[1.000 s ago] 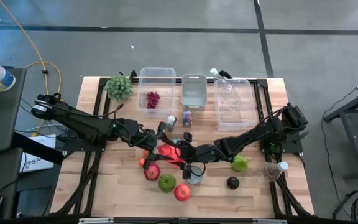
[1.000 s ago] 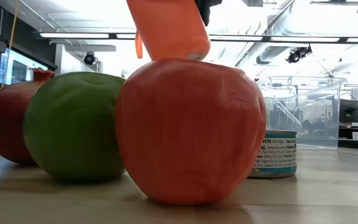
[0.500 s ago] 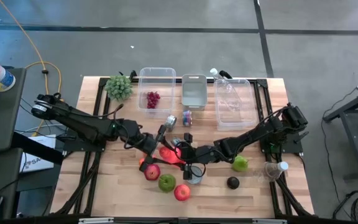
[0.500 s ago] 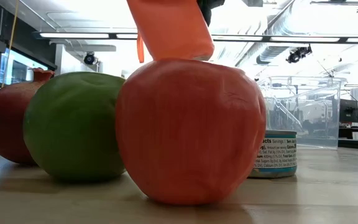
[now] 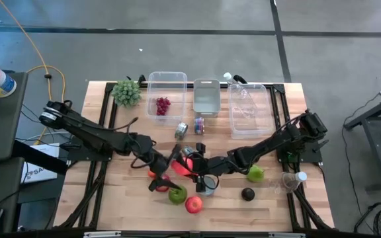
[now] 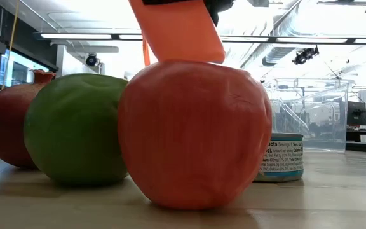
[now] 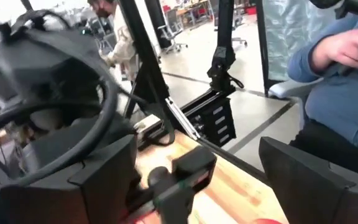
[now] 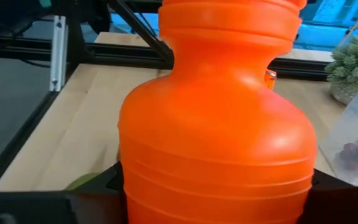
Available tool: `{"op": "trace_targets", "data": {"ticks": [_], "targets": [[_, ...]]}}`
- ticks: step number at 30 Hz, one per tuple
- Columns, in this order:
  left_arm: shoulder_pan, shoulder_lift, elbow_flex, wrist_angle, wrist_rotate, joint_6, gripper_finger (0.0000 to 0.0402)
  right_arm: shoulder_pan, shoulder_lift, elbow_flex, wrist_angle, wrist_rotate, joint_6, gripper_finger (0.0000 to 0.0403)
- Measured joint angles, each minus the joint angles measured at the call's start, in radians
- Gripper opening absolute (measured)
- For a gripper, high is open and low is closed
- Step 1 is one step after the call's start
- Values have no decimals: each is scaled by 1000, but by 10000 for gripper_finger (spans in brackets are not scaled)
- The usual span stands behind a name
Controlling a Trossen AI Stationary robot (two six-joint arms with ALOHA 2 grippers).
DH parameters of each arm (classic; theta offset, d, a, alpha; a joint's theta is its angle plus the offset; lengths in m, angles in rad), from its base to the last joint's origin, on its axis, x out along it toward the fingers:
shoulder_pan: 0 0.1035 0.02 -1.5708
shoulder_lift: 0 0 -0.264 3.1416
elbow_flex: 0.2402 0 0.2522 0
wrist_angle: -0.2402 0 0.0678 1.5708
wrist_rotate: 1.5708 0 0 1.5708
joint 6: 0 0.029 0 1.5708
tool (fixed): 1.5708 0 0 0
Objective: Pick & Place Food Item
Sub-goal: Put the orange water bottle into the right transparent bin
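Pomegranate point(image 6: 8, 121), green apple point(image 6: 75, 130) and red apple point(image 6: 192, 133) sit in a row at the table's point(image 5: 118, 198) front. The left gripper point(image 5: 166, 173) is raised high above the table; its jaws stand wide apart in its wrist view, holding nothing. Just right of it, the right gripper point(image 5: 197, 165) is clamped on an orange bottle point(image 8: 216, 118), held above the red apple.
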Motion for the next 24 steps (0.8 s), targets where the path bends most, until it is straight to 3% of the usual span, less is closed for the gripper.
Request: {"op": "trace_targets", "data": {"ticks": [6, 11, 15, 19, 24], "targets": [[1, -2, -1, 41, -2, 48, 331, 3, -1, 2, -12, 10, -1, 215], [9, -57, -2, 49, -1, -191, 331, 33, -1, 2, -23, 62, -81, 215], [5, -159, -2, -30, -7, -253, 331, 70, -5, 2, -83, 168, -81, 215], [3, -274, -1, -230, -63, -268, 331, 146, -40, 5, -269, 328, -26, 215], [4, -353, -1, -434, -177, -325, 331, 299, -98, 2, -449, 687, -7, 215]]}}
